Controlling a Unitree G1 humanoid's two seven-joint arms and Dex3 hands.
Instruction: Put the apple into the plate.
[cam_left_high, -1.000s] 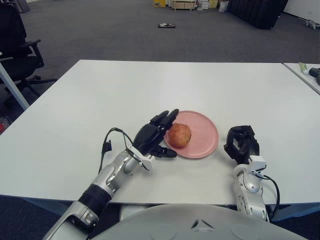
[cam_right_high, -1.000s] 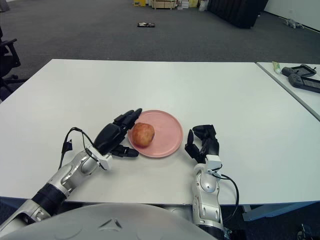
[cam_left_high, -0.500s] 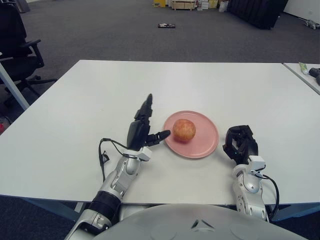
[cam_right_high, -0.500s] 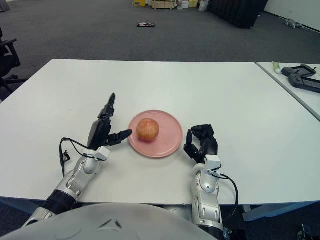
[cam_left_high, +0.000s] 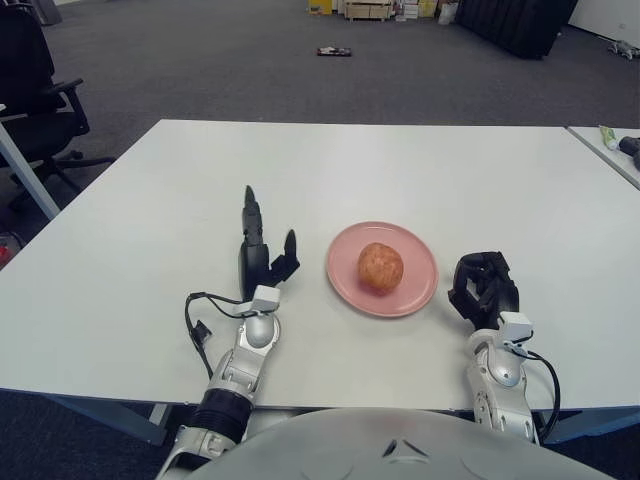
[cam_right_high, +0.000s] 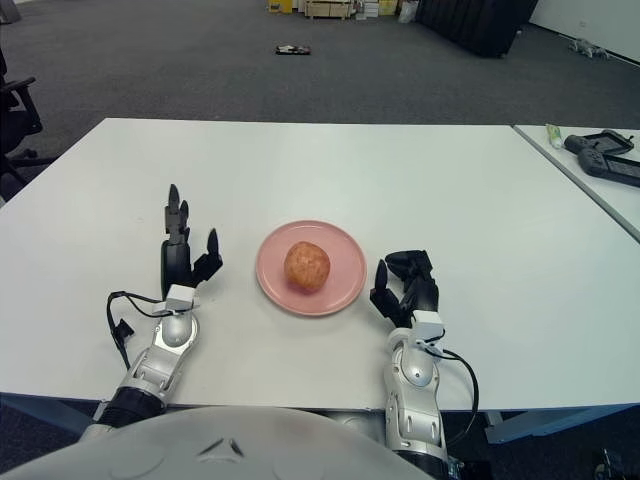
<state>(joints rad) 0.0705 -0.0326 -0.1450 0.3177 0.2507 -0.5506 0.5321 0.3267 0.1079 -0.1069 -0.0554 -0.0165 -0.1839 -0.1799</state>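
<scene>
A reddish apple (cam_left_high: 381, 267) sits near the middle of the pink plate (cam_left_high: 414, 292) on the white table. My left hand (cam_left_high: 260, 250) stands upright to the left of the plate, fingers spread, holding nothing and apart from the plate. My right hand (cam_left_high: 483, 285) shows just right of the plate with its fingers curled and nothing in them.
A second table (cam_right_high: 590, 160) at the far right carries a dark device (cam_right_high: 600, 150) and a small tube. An office chair (cam_left_high: 30, 90) stands off the table's left side. A cable loop (cam_left_high: 200, 325) hangs by my left wrist.
My left hand has moved away from the apple and pulled back to the left, turning upright. The apple has rolled to the plate's middle. The right hand has stayed put.
</scene>
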